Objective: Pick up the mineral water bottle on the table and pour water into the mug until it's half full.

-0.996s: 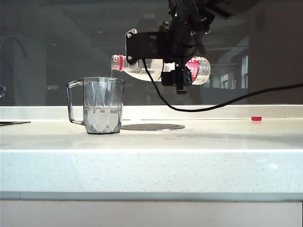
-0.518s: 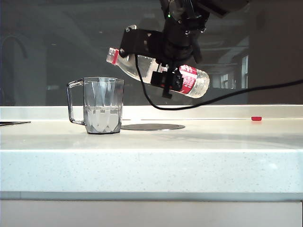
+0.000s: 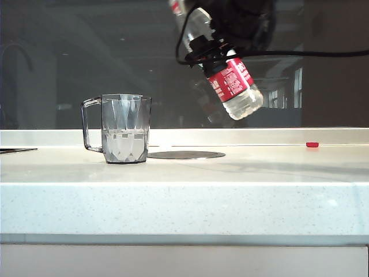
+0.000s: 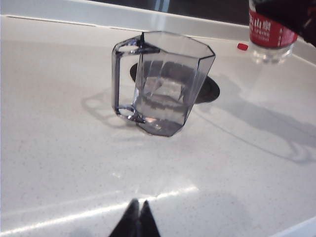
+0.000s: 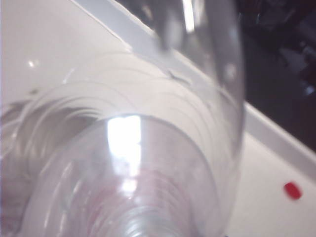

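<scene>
While my right gripper (image 3: 209,53) clamps the mineral water bottle (image 3: 230,81) high over the table (image 3: 184,173), right of the mug (image 3: 125,128), the bottle hangs tilted, base down-right, neck up-left. Risk as I judge it: the neck looks uncapped, w/ a small red cap (image 3: 312,144) lying far right, so any tip back toward level could slosh water onto the counter. A skewed set-down could also topple it. Left gripper (image 4: 136,222) sits low at the near side, tips pressed together, holding nothing, well apart from the mug. Bottle is clear plastic, red-and-white label, a good deal of water (image 3: 247,107) left in it. Mug is smoky-grey, faceted, approx half full.
</scene>
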`<state>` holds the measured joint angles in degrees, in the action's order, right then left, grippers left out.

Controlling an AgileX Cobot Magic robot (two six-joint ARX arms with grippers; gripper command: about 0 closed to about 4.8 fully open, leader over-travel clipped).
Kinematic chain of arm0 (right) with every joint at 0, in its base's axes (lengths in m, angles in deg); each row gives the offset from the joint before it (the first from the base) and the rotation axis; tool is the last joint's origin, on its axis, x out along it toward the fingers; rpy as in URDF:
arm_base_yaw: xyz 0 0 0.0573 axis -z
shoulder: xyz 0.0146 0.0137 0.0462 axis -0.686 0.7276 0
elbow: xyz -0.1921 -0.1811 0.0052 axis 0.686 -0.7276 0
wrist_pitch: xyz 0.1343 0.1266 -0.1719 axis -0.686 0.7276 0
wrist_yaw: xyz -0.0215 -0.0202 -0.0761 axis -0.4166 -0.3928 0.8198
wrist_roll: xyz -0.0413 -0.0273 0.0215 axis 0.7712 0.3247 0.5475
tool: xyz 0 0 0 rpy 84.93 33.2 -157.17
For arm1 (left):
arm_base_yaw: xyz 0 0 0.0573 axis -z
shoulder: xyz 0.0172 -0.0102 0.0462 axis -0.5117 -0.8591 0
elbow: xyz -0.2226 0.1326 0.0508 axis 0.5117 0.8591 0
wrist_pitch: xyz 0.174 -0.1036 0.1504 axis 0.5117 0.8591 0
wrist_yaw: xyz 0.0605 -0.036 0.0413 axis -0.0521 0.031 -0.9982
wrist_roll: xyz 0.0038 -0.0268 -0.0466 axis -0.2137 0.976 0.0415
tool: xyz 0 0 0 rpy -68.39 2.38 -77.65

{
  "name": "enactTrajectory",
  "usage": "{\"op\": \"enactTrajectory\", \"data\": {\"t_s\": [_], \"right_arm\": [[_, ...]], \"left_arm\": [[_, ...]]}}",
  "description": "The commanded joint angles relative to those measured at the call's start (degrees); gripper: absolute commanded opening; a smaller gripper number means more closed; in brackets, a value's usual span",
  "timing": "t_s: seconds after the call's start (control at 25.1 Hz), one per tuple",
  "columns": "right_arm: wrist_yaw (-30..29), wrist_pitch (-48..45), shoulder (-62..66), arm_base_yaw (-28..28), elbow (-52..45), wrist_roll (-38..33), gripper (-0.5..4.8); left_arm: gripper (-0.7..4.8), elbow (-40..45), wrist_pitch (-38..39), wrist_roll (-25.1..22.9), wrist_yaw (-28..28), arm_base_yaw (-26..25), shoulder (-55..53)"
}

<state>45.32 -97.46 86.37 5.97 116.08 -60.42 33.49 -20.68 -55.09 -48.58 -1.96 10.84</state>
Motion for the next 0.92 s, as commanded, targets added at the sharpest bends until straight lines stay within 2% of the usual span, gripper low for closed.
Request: {"op": "enactTrajectory", "data": {"t_s": [0.04,0.24,0.36,0.56,0.76,0.92], "right_arm": [[-1.7,-5.0,-3.3,1.6,-5.8,-6.8,2.73],[-4.0,-12.5,-6.8,3.7,-16.7,-14.9,2.73],[-4.0,-22.6,-7.0,4.3,-23.5,-20.0,2.73],[-3.8,-32.2,-7.0,5.3,-28.3,-24.1,2.73],[-3.6,-37.3,-7.0,7.1,-32.0,-28.1,2.73],[-3.6,-37.4,-6.9,7.7,-32.9,-29.1,2.73]], "left_arm": [[-0.05,-0.2,-1.8,-0.3,-0.2,0.0,0.0],[-0.05,-0.2,-1.8,-0.3,-0.2,0.0,0.0],[-0.05,-0.2,-1.8,-0.3,-0.2,0.0,0.0],[-0.05,-0.2,-1.8,-0.3,-0.2,0.0,0.0],[-0.05,-0.2,-1.8,-0.3,-0.2,0.0,0.0],[-0.05,-0.2,-1.8,-0.3,-0.2,0.0,0.0]]}}
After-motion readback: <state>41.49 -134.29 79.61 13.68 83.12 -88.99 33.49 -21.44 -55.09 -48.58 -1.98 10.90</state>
